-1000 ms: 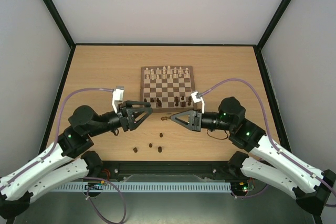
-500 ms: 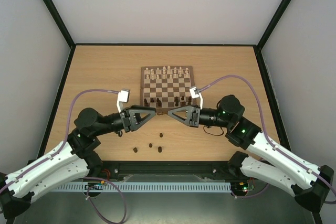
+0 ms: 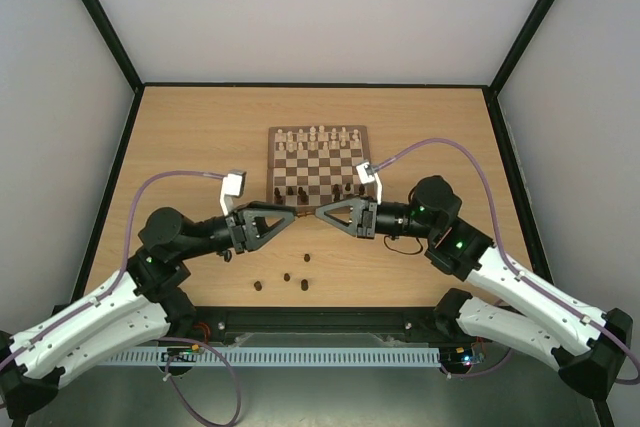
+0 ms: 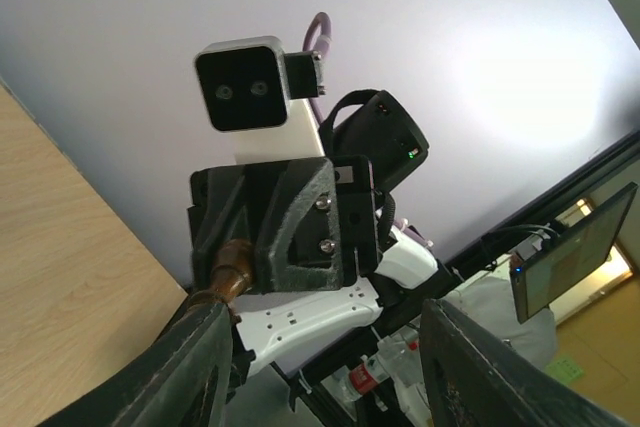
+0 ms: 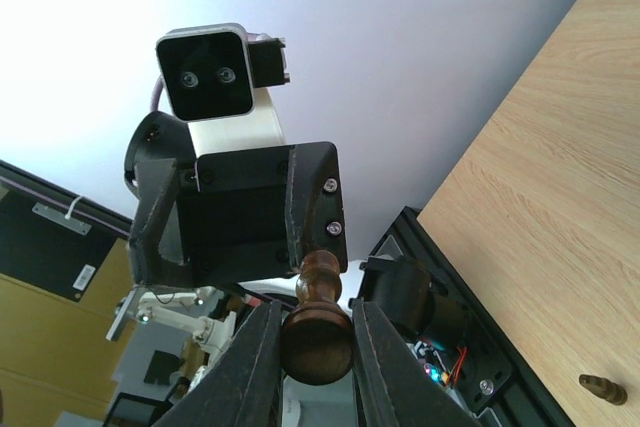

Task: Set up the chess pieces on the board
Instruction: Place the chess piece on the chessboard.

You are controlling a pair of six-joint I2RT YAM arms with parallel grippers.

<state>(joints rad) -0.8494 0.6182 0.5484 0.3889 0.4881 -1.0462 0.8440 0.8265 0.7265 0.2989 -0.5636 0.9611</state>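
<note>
The right fingers [image 5: 255, 367] stand narrow, clamped on the round base of a dark chess piece [image 5: 316, 332] whose slim end sticks out towards the other arm. The left fingers [image 4: 185, 377] face it tip to tip and stand well apart. One of them is just beside the piece's free end, and nothing is gripped between them. This looks like a hand-over: the piece is held level by its base, probably so the left arm can take it and stand it upright. It hangs above the table [image 3: 200, 147], about midway across, just off the near side of the board [image 3: 320, 169]. Four loose dark pieces [image 3: 286, 276] lie towards the table's near edge, not yet placed.
</note>
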